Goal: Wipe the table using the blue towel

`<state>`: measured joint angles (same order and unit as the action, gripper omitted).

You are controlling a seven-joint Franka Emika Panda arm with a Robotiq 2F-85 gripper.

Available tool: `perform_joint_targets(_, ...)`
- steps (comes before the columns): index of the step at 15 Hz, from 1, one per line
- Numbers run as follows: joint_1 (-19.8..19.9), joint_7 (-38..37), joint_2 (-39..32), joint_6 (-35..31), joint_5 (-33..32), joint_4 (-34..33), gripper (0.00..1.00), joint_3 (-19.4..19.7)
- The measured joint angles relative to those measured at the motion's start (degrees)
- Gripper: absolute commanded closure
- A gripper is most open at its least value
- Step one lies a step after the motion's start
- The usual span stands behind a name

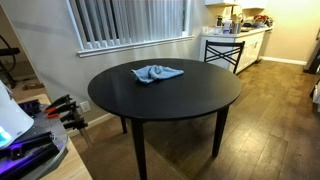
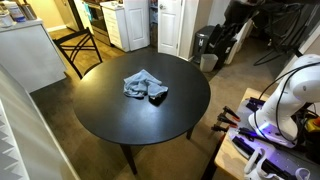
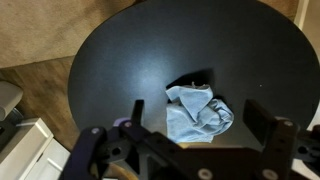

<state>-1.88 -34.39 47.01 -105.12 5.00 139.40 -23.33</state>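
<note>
In the wrist view the hand [image 3: 197, 118] hovers wide open and empty above the round black table [image 3: 110, 60], where the crumpled blue towel [image 3: 203, 108] lies near the middle, just beyond the fingers.

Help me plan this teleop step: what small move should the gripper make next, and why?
Probably move across toward the blue towel while descending: in the wrist view the gripper hangs open above the round black table, with the crumpled towel lying ungrasped beyond its fingers, so nothing is held yet.
</note>
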Motion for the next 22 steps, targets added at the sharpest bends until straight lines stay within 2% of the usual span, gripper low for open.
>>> perform_joint_targets(14,0.3,0.0,-0.4,-0.3,-1.3,-0.5,0.0,0.0)
perform_joint_targets(17,3.4,0.0,-4.3,-6.6,-4.7,-1.7,0.0,0.3)
perform_joint_targets(22,11.2,-2.8,-19.2,-23.8,-12.0,-2.8,0.0,1.0)
